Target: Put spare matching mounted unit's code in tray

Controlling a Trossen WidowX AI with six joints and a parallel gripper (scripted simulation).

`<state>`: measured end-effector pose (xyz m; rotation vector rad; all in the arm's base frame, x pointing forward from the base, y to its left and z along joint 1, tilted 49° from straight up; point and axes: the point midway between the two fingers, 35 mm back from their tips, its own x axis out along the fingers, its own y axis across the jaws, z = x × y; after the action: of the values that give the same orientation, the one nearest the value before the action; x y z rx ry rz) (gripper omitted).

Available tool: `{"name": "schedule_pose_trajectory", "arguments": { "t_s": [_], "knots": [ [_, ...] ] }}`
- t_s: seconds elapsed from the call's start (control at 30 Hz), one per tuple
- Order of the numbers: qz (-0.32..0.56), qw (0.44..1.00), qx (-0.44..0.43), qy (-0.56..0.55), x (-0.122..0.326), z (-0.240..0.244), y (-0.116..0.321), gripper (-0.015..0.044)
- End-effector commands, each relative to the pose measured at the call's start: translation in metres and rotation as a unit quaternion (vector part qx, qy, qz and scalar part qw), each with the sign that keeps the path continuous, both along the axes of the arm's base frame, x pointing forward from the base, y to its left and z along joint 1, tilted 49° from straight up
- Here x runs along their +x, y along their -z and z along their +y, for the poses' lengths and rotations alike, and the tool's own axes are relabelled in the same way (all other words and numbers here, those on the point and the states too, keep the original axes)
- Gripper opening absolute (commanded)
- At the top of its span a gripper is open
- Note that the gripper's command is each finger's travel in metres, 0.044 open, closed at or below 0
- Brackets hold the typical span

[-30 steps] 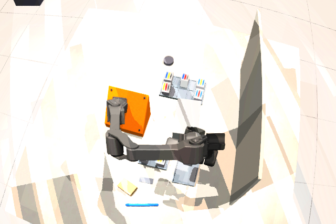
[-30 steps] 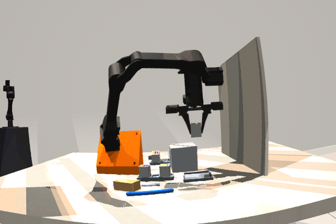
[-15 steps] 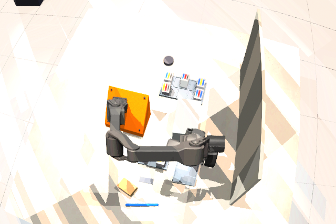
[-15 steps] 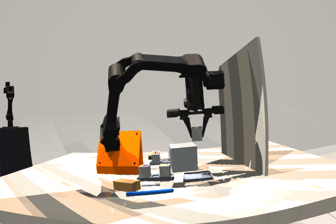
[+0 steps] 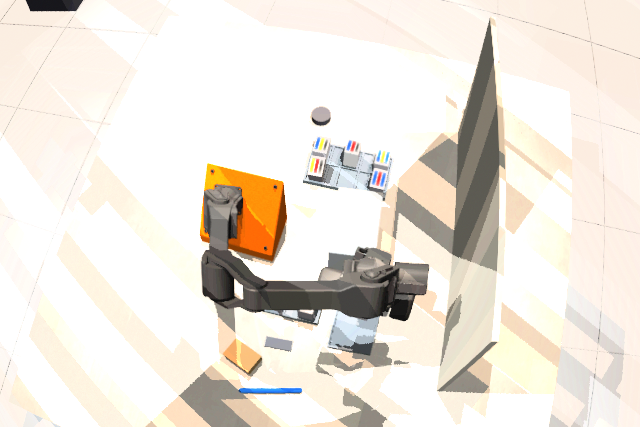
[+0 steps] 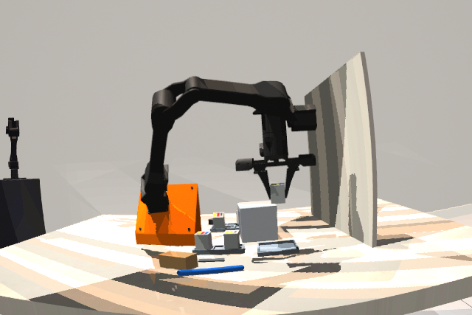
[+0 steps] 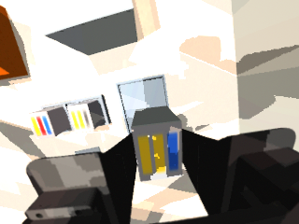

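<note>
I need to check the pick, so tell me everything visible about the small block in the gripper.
The spare block is a small grey cuboid whose labelled face carries two yellow stripes and one blue. It hangs upright, clamped on two opposite sides by the gripper, touching nothing else. In the exterior view it sits in the air just above the large grey box, and the tray lies lower on the table.

The grey spare [image 7: 156,142] clamped in the black end effector [image 7: 157,163] bears two yellow stripes and one blue. Beside the orange base [image 6: 173,214], spares [image 7: 45,122] carry yellow, red and blue stripes. Near the base lie a tan block [image 6: 177,260] and a blue rod [image 6: 209,270]; the tray [image 6: 277,247] is pale blue with a dark rim.
</note>
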<state>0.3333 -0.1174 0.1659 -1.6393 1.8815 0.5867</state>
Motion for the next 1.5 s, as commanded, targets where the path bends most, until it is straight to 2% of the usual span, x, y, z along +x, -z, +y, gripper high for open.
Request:
{"name": "schedule_pose_trajectory", "arguments": {
  "t_s": [0.0, 1.47],
  "knots": [
    [0.001, 1.0, -0.002, -0.003, 0.0, -0.002, 0.001, 0.0],
    [0.0, 1.0, -0.001, -0.003, -0.001, -0.03, 0.026, 0.0]
  ]
}}
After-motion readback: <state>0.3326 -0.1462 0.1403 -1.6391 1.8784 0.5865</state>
